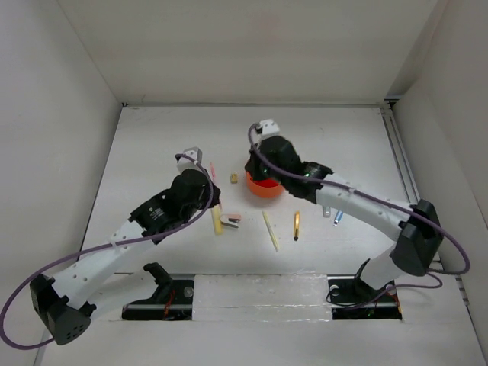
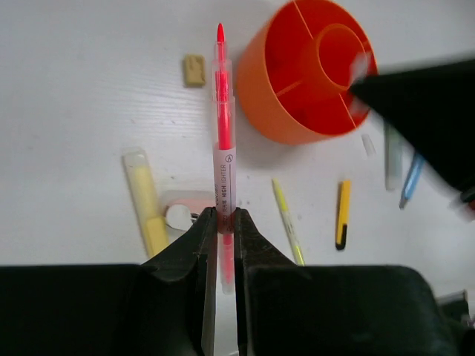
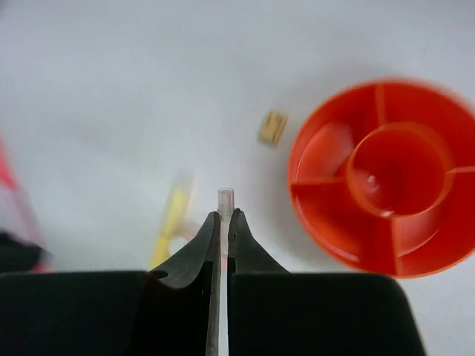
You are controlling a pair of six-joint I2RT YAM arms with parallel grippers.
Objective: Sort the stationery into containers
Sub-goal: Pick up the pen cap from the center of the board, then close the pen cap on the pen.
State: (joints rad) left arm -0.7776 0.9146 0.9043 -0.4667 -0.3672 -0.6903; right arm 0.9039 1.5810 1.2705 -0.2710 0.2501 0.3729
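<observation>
Left gripper [image 2: 224,216]: fingers pressed onto the back end of the pink pen [image 2: 223,133], clear barrel with a pink core, tip pointing to 12 o'clock in the left wrist view. The pen is off the table [image 1: 152,145].

Right gripper [image 3: 225,216]: fingers nearly together, pinching a thin pale piece [image 3: 225,199] whose stub pokes out past the tips. Too blurred to say what it is. In the right wrist view the orange organiser [image 3: 386,178] sits at 3 o'clock of the tips, apart from them, upright, with a central cup and radial dividers. From the top view the right wrist covers the far side of the organiser.

Layout in the top view, 12 o'clock being away from the arm bases:
- tan block [image 1: 234,178] near the organiser, at its 9 o'clock
- held pink pen at 9 o'clock of the block, near it
- stapler [image 1: 232,219] at 7 o'clock of the organiser, pale yellow marker [image 1: 216,219] close against its 9 o'clock side
- yellow pencil [image 1: 270,230] at 6 o'clock of the organiser, lying roughly 12-to-6
- gold pen [image 1: 296,226] at 5 o'clock, near the pencil and not touching it
- blue pen [image 1: 338,218] at 4 o'clock, partly under the right arm, a pale greenish marker [image 2: 392,163] just beside it

Everything loose lies flat on the table, outside the organiser
</observation>
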